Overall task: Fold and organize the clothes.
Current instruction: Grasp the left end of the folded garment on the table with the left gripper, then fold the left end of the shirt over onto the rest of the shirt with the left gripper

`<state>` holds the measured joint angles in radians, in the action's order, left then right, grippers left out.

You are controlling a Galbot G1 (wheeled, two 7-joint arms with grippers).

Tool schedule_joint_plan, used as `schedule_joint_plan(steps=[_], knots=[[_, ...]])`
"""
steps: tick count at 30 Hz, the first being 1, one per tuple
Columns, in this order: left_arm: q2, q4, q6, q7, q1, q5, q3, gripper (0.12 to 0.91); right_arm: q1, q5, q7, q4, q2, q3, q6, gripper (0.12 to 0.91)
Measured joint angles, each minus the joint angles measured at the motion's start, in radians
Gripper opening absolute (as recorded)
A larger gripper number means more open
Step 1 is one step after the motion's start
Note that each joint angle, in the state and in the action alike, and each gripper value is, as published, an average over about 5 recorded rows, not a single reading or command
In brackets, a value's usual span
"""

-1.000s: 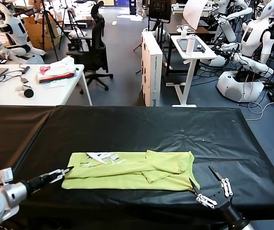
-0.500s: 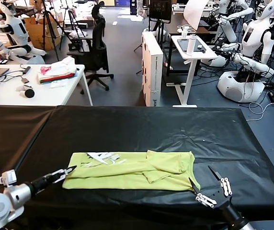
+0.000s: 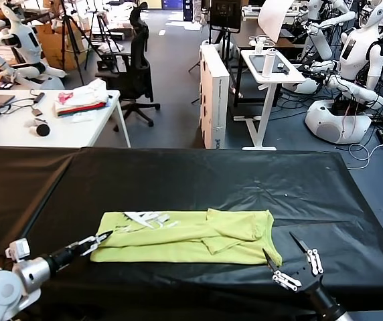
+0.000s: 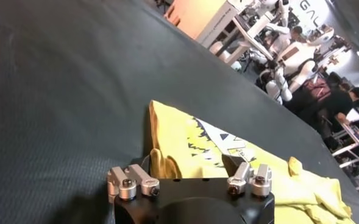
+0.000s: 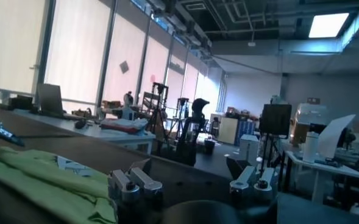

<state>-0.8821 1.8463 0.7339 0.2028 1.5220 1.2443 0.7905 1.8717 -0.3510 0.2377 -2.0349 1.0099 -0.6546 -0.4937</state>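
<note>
the lime t-shirt (image 3: 191,237) is lying folded into a long band across the near half of the black surface (image 3: 198,180), its white printed graphic (image 3: 141,219) showing at the end toward my left side and the bunched sleeve and collar part toward my right.

my left pincer (image 3: 100,239) is sitting low over the surface at the shirt's left end, fingertips right at the cloth edge. in the left wrist view the fingers (image 4: 152,165) are standing apart with a raised fold of the yellow-green cloth between them; i cannot tell whether they are already pinching it or only straddling it.

my right pincer (image 3: 283,253) is hovering at the shirt's near right corner, fingers spread wide and gripping nothing. one fingertip is lying just over the corner of the cloth, the other standing off over bare black surface.

a white desk (image 3: 17,130) with a pile of pink, white and red cloth (image 3: 81,99) is standing beyond the surface, well apart from the shirt.
</note>
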Motion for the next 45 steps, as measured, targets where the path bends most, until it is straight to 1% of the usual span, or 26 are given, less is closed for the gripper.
schedule_joint_plan(steps=[6,16,19,20,23,24,27,28,30,35,39,45], knots=[[-0.003,0.006,0.003,0.002,0.002,0.003,0.004,0.779,-0.004,0.004,0.0,0.0,0.004,0.008,0.002,0.907],[-0.019,0.006,0.003,0.007,-0.003,-0.01,-0.005,0.773,-0.001,0.006,-0.001,-0.003,0.007,0.008,0.002,0.907],[-0.019,0.005,0.003,0.007,-0.003,-0.012,-0.005,0.726,-0.002,0.008,-0.001,-0.004,0.009,0.011,0.002,0.907],[-0.019,0.004,0.003,0.006,-0.002,-0.012,-0.005,0.691,-0.003,0.009,-0.001,-0.005,0.01,0.012,0.002,0.907],[-0.016,0.004,0.004,0.004,-0.001,-0.012,-0.004,0.534,-0.005,0.012,-0.001,-0.006,0.013,0.017,0.002,0.907],[-0.015,0.005,0.005,0.003,0.0,-0.013,-0.004,0.46,-0.005,0.013,-0.001,-0.006,0.014,0.018,0.002,0.907],[-0.017,0.007,0.008,0.0,0.0,-0.021,-0.003,0.278,-0.005,0.016,-0.001,-0.007,0.016,0.021,0.002,0.907],[-0.019,0.008,0.009,-0.002,-0.001,-0.026,-0.002,0.229,-0.006,0.016,-0.001,-0.007,0.017,0.022,0.002,0.907],[-0.024,0.012,0.009,-0.005,-0.002,-0.037,0.001,0.184,-0.008,0.018,-0.001,-0.006,0.019,0.025,0.002,0.907],[-0.032,0.033,0.008,-0.023,0.006,-0.061,0.028,0.189,-0.024,0.025,-0.006,-0.002,0.026,0.041,0.002,0.907],[-0.019,0.068,0.007,-0.035,0.022,-0.105,0.07,0.187,-0.041,0.028,-0.018,0.003,0.027,0.057,0.007,0.907],[0.023,0.124,0.005,-0.025,0.061,-0.218,0.164,0.187,-0.072,0.029,-0.038,0.006,0.026,0.084,0.024,0.907]])
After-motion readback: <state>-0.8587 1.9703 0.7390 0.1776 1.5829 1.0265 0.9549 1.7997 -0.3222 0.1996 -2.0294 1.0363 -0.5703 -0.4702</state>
